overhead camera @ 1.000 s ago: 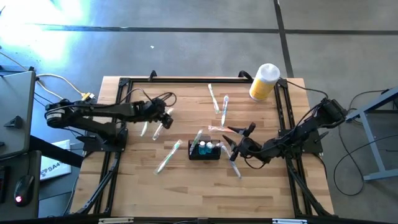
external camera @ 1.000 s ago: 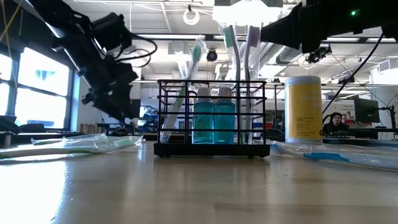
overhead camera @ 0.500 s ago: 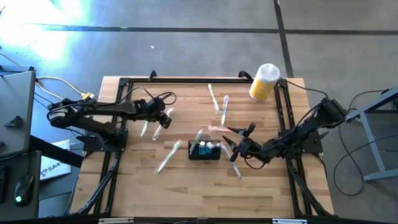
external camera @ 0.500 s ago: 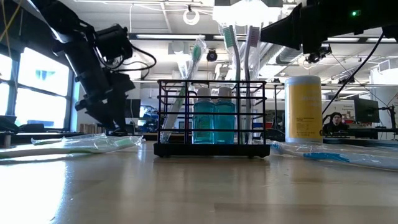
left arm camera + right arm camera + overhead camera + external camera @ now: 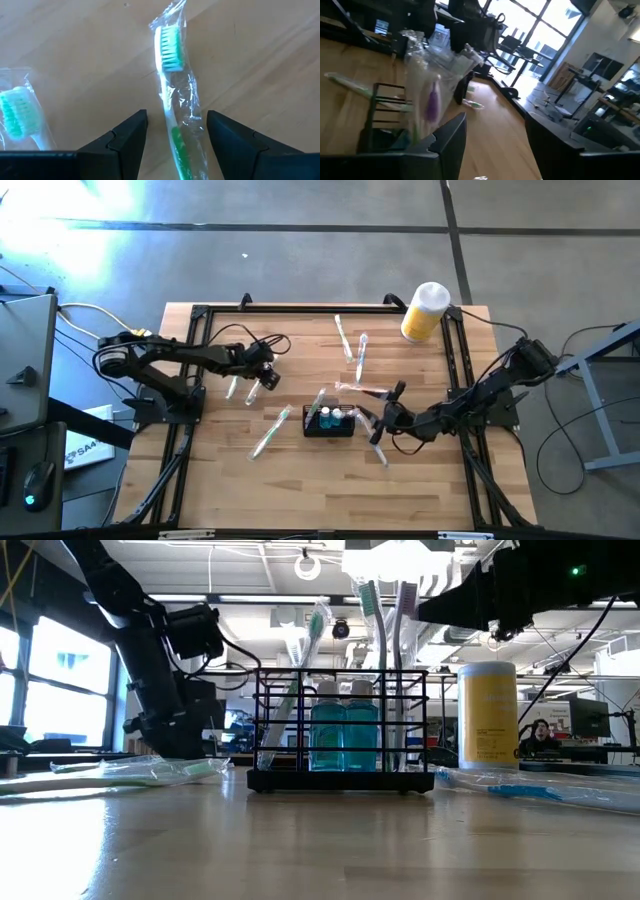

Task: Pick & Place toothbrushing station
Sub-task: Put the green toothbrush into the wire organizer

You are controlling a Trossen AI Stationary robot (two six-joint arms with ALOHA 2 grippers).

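Table (image 5: 300, 490): wood, brushes scattered, yellow can (image 5: 425, 311) at far right corner.
Caddy (image 5: 329, 423) mid-table, upright, holding two blue bottles (image 5: 343, 737) and standing brushes.
Right gripper (image 5: 378, 418) just right of caddy, fingers apart; wrapped purple brush (image 5: 431, 102) to their left, grip empty.
Left gripper (image 5: 175, 134) low over wrapped green brush (image 5: 172, 95), jaws wide, empty, straddling handle.
Step, judged: picking green brush. Next: descend, close on handle, carry to caddy.

— Where do the cameras sit?
— One looks straight down on the whole table (image 5: 300, 480); one sits at table height, close to the black caddy (image 5: 340, 730). Both show it.
— The wrists?
— Left stares down at a wrapped toothbrush (image 5: 172, 95); right looks across the table.
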